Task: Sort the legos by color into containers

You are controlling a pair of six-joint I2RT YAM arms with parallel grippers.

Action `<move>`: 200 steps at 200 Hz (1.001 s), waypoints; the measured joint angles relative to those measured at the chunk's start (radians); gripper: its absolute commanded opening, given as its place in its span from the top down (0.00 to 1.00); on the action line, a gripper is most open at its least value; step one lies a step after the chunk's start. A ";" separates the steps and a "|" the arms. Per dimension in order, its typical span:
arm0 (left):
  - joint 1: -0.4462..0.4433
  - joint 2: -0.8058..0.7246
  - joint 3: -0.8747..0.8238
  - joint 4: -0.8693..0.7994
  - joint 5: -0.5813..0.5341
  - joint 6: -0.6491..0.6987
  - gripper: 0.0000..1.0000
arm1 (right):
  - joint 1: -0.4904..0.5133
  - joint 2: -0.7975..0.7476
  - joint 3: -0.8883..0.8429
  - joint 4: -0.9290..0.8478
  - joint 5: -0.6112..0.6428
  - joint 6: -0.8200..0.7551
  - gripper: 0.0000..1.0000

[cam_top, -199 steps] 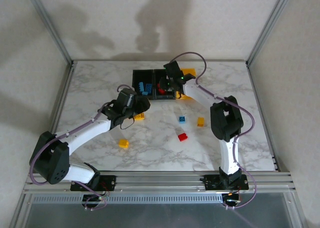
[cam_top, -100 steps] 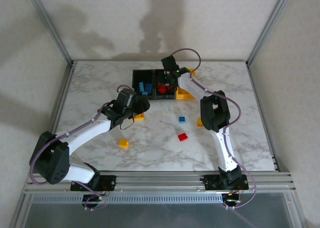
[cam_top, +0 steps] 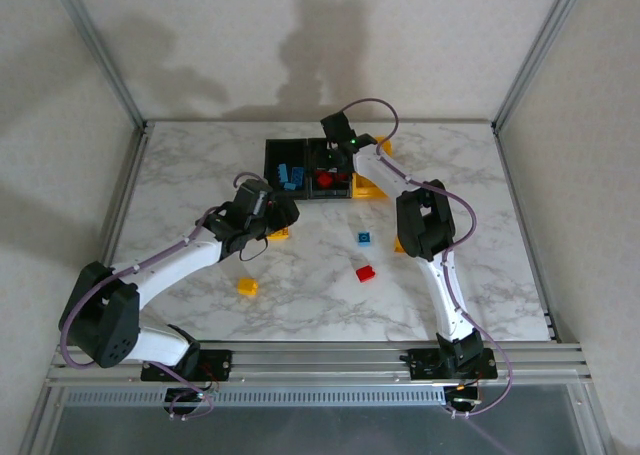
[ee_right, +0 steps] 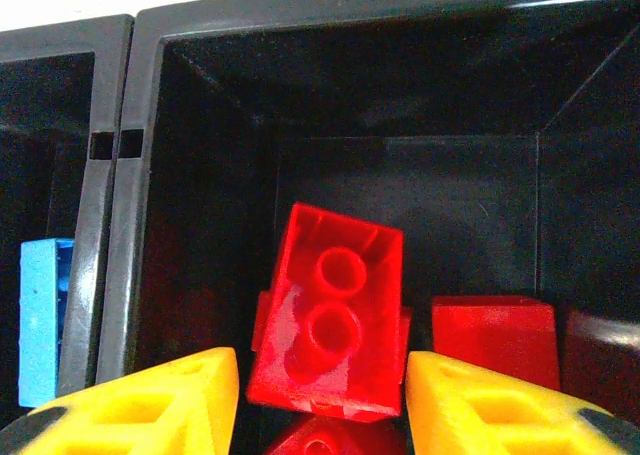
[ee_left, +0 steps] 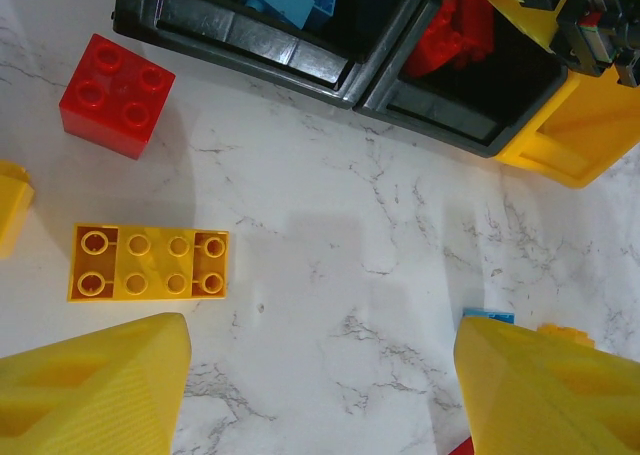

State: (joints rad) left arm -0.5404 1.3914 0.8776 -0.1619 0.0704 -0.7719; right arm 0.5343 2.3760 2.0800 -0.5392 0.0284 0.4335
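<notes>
Two wrist views sharpened the overhead one: the right gripper (ee_right: 322, 400), fingers slightly apart, flanked a tilted red lego (ee_right: 330, 310) inside the middle black container (ee_right: 450, 185), while the left gripper (ee_left: 320, 375) hung spread and empty near a yellow lego (ee_left: 148, 263) on the marble table (ee_left: 380, 235).

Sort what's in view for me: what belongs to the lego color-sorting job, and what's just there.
Belongs: left black bin with blue legos; middle black bin with red legos; yellow bin; loose long yellow brick, small yellow brick, blue brick, red brick.
Just there: marble table, metal frame, purple cables.
</notes>
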 measured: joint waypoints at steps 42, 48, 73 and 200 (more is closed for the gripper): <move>0.000 0.000 0.000 0.000 0.000 0.000 0.30 | 0.000 -0.005 -0.006 0.007 0.000 0.000 0.51; 0.000 -0.001 0.000 0.000 0.000 0.000 0.30 | 0.000 -0.011 -0.015 0.011 0.000 0.000 0.51; 0.000 -0.014 0.000 0.000 0.003 0.000 0.29 | 0.000 -0.088 -0.096 0.031 -0.003 -0.001 0.51; -0.095 -0.134 -0.037 -0.050 0.166 0.058 0.29 | 0.023 -0.909 -0.886 0.112 0.004 -0.018 0.38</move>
State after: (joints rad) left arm -0.6353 1.2575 0.8402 -0.2115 0.2359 -0.7143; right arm 0.5571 1.4666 1.1938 -0.4274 0.0326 0.4152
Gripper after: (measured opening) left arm 0.715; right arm 0.602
